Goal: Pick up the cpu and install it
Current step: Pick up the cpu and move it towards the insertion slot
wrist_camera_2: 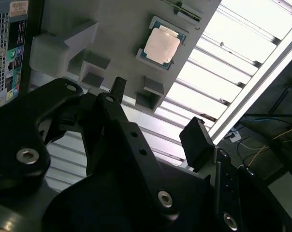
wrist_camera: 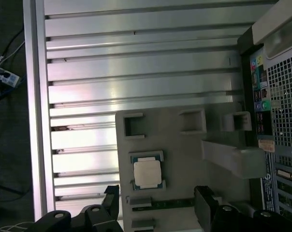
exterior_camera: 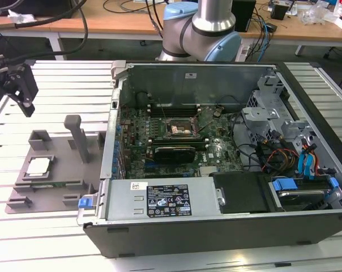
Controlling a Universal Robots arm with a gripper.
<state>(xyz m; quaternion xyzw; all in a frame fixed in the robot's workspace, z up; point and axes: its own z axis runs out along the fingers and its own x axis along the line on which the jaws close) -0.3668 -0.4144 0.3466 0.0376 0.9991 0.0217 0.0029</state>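
The cpu, a small square chip with a pale silver top, lies flat in a recess of the grey fixture plate at the exterior view's left. Both wrist views show the cpu lying there untouched. My gripper hangs in the air above and behind the plate, well clear of the chip. Its black fingers stand apart, so the gripper is open with nothing between them. The dark socket sits on the motherboard inside the open computer case.
The fixture plate carries an upright post and several low brackets around the chip. The case's tall side wall borders the plate. Cables, drive bays and a black card crowd the case. Ribbed aluminium table lies all around.
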